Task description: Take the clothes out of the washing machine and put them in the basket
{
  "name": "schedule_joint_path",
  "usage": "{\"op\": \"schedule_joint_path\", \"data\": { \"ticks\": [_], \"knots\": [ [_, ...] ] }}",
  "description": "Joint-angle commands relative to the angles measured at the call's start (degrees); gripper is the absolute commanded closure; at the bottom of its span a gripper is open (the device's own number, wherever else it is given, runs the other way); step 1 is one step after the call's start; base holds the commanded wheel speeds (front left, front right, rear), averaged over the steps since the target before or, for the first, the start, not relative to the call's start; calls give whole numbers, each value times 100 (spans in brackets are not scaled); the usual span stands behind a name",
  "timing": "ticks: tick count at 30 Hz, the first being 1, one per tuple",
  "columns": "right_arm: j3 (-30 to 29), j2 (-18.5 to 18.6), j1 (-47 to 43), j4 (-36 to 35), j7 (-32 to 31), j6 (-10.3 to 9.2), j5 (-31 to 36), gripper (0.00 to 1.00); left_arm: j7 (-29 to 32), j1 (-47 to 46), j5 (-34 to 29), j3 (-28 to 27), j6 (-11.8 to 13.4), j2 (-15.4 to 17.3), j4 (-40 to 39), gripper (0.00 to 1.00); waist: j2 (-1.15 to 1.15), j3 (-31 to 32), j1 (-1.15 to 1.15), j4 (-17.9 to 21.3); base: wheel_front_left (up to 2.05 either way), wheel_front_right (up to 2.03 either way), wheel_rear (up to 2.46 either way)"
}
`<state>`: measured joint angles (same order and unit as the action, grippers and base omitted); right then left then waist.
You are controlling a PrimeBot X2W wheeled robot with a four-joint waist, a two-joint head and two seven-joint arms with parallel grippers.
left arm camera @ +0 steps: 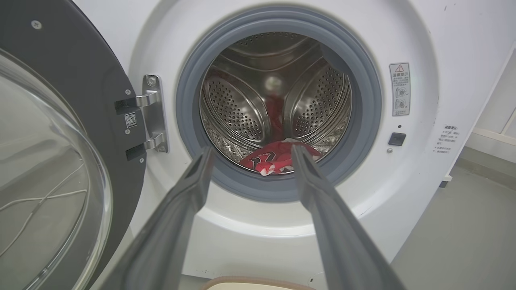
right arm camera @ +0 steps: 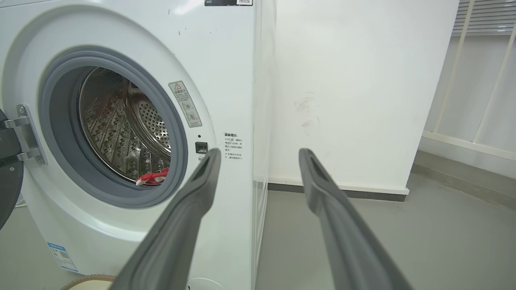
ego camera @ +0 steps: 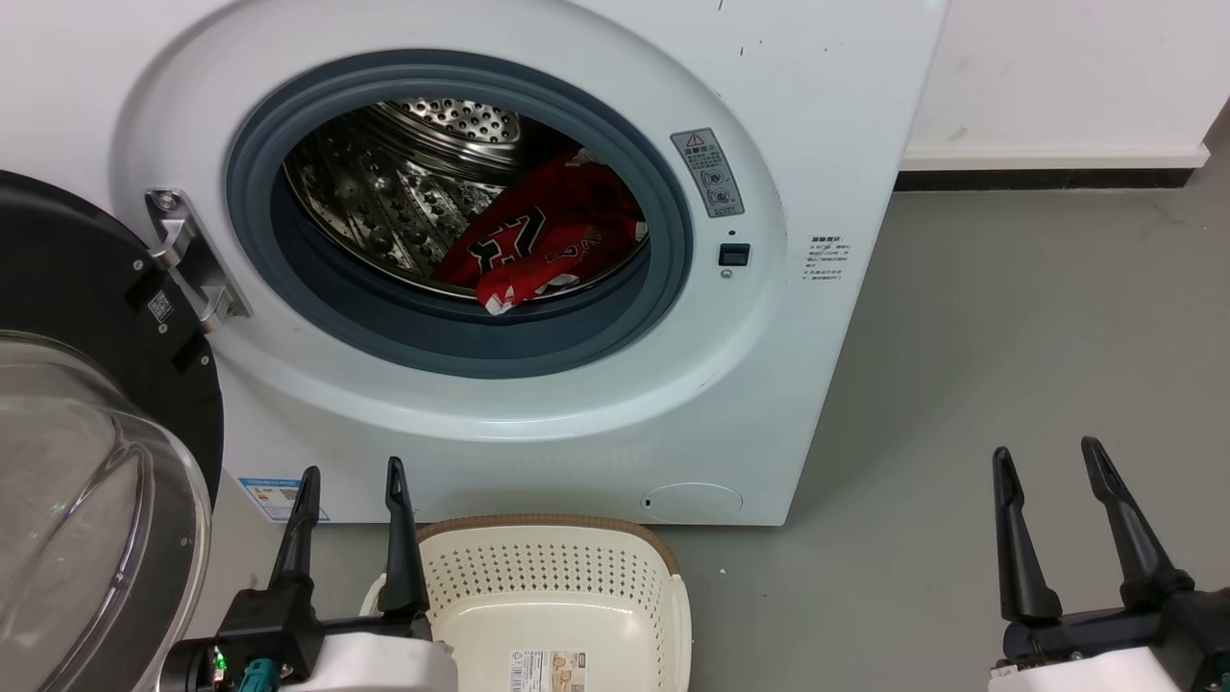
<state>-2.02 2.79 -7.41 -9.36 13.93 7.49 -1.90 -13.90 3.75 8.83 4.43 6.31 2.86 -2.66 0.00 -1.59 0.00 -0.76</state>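
Lying low in the drum (ego camera: 384, 192), upper middle of the frame, the red jersey (ego camera: 543, 240) sits untouched. Left fingers (ego camera: 397, 529) and right fingers (ego camera: 1014, 538) stand apart, empty. Loose cloth could snag the grey door seal (ego camera: 480, 336) or miss the basket (ego camera: 548, 525) below.

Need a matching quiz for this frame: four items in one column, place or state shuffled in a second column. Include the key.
Column 1
1. red jersey
2. basket
3. door
4. right tool

Column 2
A. swung open on its hinge, at the left
B. fingers apart, over the floor right of the washing machine
C. lying in the drum, near the front lip
D. on the floor in front of the washing machine

Pairs: 1-C, 2-D, 3-A, 4-B
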Motion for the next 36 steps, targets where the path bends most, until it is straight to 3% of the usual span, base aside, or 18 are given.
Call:
{"op": "schedule_joint_path", "data": {
  "ticks": [1,10,36],
  "knots": [
    [-7,17,-81,-70,49,0,101,0,-53,55,-124,7,29,3,-41,0,0,0,0,-3,0,0,0],
    [-12,15,-121,-123,140,-1,316,0,-145,118,-398,22,35,2,-6,0,0,-18,0,-7,0,0,0],
    [21,14,-142,1,130,-1,17,0,-133,136,-268,-41,-3,2,212,0,0,-42,0,4,0,0,0]
  ]
}}
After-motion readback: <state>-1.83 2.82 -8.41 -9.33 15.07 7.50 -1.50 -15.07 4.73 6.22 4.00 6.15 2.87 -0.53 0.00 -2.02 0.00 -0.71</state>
